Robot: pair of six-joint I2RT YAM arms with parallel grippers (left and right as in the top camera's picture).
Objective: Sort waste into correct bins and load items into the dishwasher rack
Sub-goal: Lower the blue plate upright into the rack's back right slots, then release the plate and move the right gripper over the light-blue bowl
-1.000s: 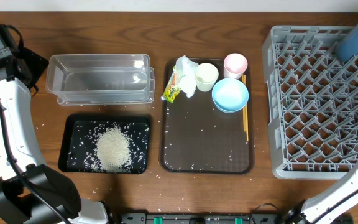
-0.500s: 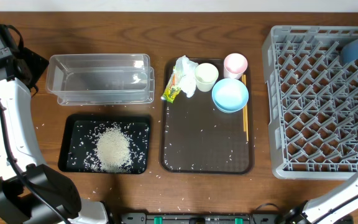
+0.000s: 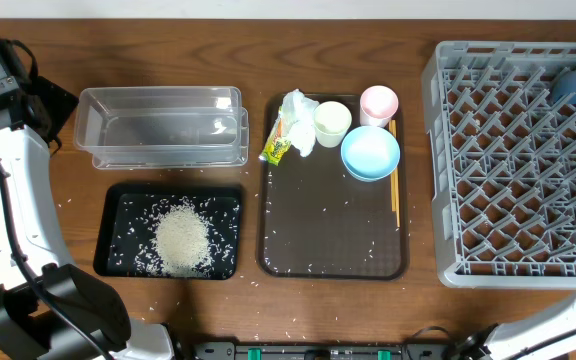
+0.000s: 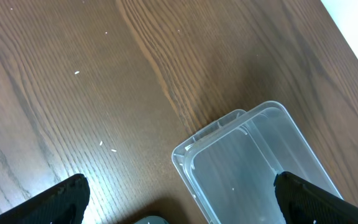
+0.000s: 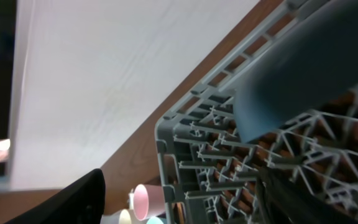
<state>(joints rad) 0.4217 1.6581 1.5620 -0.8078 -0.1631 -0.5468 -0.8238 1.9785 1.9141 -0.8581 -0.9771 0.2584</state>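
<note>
The right jaws stand wide apart with nothing held between them. Just ahead of them the large deep-blue round plate [image 5: 303, 68] leans among the upright pegs at the far right corner of the large square grey plastic rack [image 3: 435, 150]. Well off to their left, on the dark brown serving tray [image 3: 328, 235], sit the small pink cup [image 3: 379, 102], the small white cup [image 3: 331, 122], the light-blue bowl [image 3: 370, 152], the crumpled white paper tissue [image 3: 298, 112] and the yellow-green printed wrapper [image 3: 276, 149]. The left jaws are also fully open and empty, hanging over the wooden bench [image 4: 73, 74]. One end of the clear rectangular plastic tub [image 4: 188, 152] lies below and between them, nearer their right finger. On the near side of the tub, the shallow black rectangular tray [image 3: 118, 205] holds a heap of white rice grains [image 3: 182, 238].
</note>
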